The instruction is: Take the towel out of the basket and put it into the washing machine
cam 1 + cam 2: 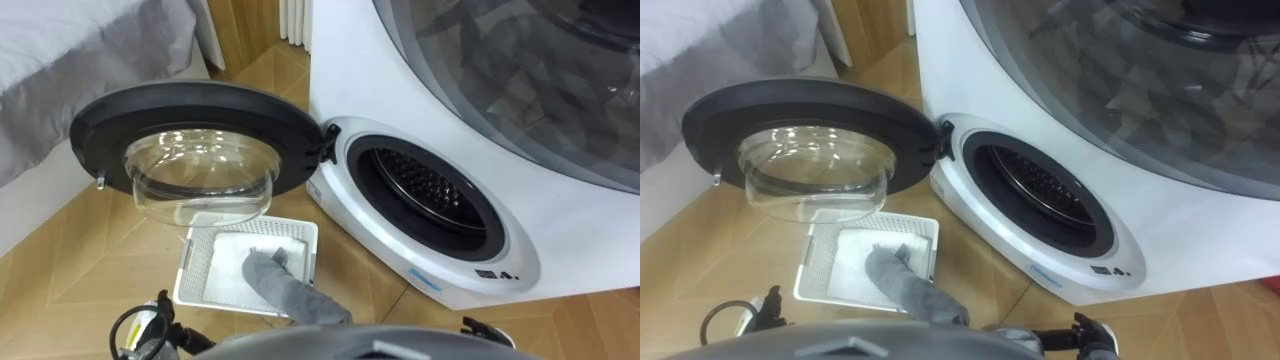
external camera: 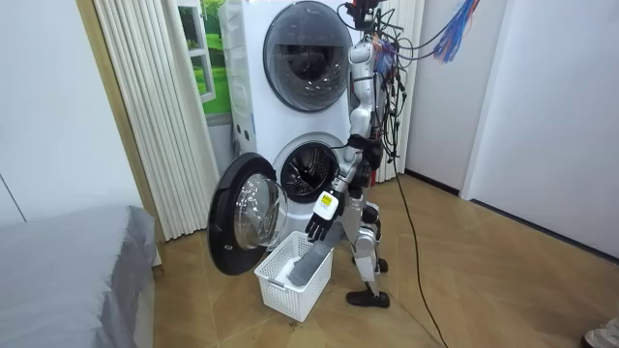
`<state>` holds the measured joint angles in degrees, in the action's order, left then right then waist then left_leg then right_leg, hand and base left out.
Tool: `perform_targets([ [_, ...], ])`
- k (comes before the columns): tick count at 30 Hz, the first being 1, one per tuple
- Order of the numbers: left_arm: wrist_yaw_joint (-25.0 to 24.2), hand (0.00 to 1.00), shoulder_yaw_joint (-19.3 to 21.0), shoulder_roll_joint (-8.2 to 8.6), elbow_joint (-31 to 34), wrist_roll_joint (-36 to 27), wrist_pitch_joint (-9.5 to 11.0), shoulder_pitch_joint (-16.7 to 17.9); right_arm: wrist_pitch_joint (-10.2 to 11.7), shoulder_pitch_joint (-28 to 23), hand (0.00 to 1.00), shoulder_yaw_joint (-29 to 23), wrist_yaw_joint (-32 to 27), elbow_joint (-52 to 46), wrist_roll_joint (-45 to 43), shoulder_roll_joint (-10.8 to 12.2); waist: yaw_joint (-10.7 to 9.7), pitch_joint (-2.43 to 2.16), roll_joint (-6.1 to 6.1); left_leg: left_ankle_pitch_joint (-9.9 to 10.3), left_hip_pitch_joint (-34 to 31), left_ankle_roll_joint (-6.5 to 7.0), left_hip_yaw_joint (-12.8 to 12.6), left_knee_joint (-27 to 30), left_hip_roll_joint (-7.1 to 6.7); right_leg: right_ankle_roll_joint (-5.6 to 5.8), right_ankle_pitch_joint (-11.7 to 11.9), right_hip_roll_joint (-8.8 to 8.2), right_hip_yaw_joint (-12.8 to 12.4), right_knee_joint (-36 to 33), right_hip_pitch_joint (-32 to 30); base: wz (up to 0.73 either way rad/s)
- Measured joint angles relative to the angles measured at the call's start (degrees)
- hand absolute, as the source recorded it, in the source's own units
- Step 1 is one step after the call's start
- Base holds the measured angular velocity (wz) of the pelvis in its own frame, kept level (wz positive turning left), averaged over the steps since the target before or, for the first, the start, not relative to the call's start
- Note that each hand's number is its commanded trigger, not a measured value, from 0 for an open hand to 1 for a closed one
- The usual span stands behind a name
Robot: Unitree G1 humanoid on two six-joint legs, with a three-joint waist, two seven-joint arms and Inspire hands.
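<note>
Silver-grey humanoid frame, black fingers [image 2: 314, 230], yellow patch above them, perhaps a label, dark cables along torso

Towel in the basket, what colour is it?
Grey; the towel shows best in the left eye view.

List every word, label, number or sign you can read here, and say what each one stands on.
No text here reads clearly.
Blue strip low on the washing machine: print too small to read.
Small dark panel beside the strip: marks too blurred to read.
</note>
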<state>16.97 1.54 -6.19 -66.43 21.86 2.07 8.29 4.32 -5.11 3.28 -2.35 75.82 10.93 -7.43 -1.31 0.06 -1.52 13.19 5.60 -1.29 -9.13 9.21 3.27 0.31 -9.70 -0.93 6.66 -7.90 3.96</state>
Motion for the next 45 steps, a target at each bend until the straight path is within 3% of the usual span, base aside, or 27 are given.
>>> perform_targets([
  [13,-0.97,0.00,-0.17,-0.85,0.05,0.18,0.00,0.05,-0.01,0.02,0.00,-0.03,1.32,-0.22,-0.48,-0.04,-0.09,0.12,-0.14,0.00,-0.35,0.00,0.18,-0.01,0.00,0.02,0.02,-0.03,0.31,-0.07,0.03,0.00],
  [19,-1.14,0.00,-4.15,-1.30,0.29,0.20,0.00,-0.74,-0.02,0.53,0.00,0.59,1.36,-0.31,-0.49,-0.39,-0.11,0.12,0.31,0.00,-1.69,0.00,0.59,0.38,0.01,-0.02,0.10,-0.11,0.78,-0.32,-1.05,0.03],
  [23,-1.16,0.00,-5.09,-1.31,1.27,0.24,0.31,-2.96,-0.02,2.32,0.00,1.76,1.52,-0.33,-1.68,-1.47,-0.32,0.21,0.80,-0.11,-4.44,0.16,0.80,1.17,0.00,-0.07,0.42,-0.35,1.36,-0.86,-3.46,0.02],
  [28,-1.16,0.00,-6.61,-1.23,1.07,2.84,2.56,-7.51,0.88,5.53,0.00,3.20,1.45,-0.26,-4.43,-1.93,0.01,0.38,1.19,-0.28,-7.28,0.31,0.79,2.18,-0.04,-0.07,0.46,-0.51,1.22,-2.18,-6.69,0.00],
  [35,-0.81,0.00,-10.93,-0.15,-3.51,8.83,4.58,-15.56,2.11,12.74,0.00,6.94,2.40,1.50,-8.54,0.65,-1.09,1.52,1.78,-0.77,-13.57,0.55,1.51,3.97,-0.11,-0.09,0.46,-0.88,1.35,-5.53,-13.56,0.04],
  [39,-0.91,0.00,-12.42,1.26,-5.70,13.30,4.88,-20.41,2.10,16.71,0.00,9.45,3.49,2.06,-9.14,1.73,-1.48,2.76,1.90,-0.85,-18.52,0.67,1.57,6.23,0.00,-0.06,0.24,-1.43,1.25,-11.79,-20.77,-0.06],
  [41,-0.91,0.00,-13.06,1.26,-6.83,14.25,5.15,-22.97,2.09,17.93,0.00,10.28,3.59,1.92,-9.20,1.82,-1.53,3.21,1.64,-0.84,-21.41,0.69,1.47,8.05,-0.10,-0.06,0.25,-1.80,1.16,-13.88,-23.95,-0.07],
  [42,-0.89,0.00,-13.11,1.19,-6.85,14.96,5.09,-24.51,1.97,18.85,0.00,11.05,3.50,1.82,-9.19,1.82,-1.50,3.65,1.45,-0.83,-23.31,0.69,1.46,9.35,-0.15,-0.07,0.25,-1.94,0.62,-15.04,-25.91,-0.07],
  [45,-0.80,0.00,-13.13,1.21,-6.85,16.10,4.88,-27.59,1.91,20.00,0.00,11.48,2.87,1.51,-9.09,1.94,-1.63,3.86,1.36,-0.80,-27.80,0.71,1.32,11.90,-0.23,-0.07,0.25,-2.10,-0.45,-16.41,-29.97,-0.07],
])
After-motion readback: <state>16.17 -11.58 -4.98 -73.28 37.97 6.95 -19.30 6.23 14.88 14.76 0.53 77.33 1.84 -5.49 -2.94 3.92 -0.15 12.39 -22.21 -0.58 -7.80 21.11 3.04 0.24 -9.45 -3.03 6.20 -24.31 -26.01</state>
